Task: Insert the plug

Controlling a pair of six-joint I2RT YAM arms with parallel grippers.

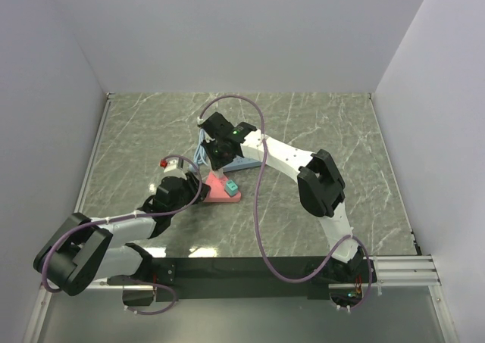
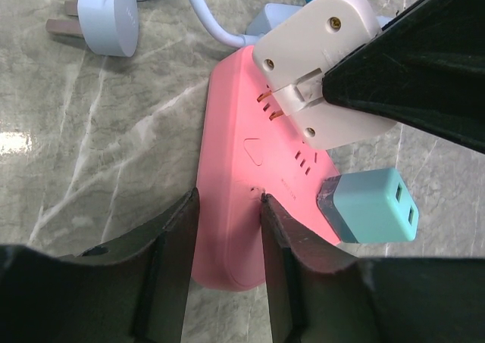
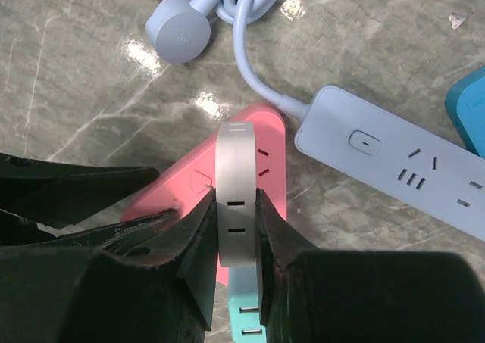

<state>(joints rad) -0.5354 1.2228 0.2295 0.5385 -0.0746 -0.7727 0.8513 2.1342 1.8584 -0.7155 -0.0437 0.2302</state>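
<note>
A pink power strip (image 2: 235, 169) lies on the marble table, with a teal adapter (image 2: 371, 207) plugged into its near sockets. My right gripper (image 3: 236, 222) is shut on a white plug (image 3: 236, 169), held on edge above the strip. The plug's copper prongs (image 2: 265, 104) meet the strip's face at a tilt; how deep they sit cannot be told. My left gripper (image 2: 227, 214) is part open around the strip's near end, one finger on its side edge and the other on its top face. From above, both grippers meet at the strip (image 1: 220, 191).
A light blue power strip (image 3: 394, 154) lies just behind the pink one, its cable looping to a round plug (image 3: 178, 34). A darker blue object (image 3: 470, 104) shows at the right edge. The arms' purple cables (image 1: 258, 207) hang over the table.
</note>
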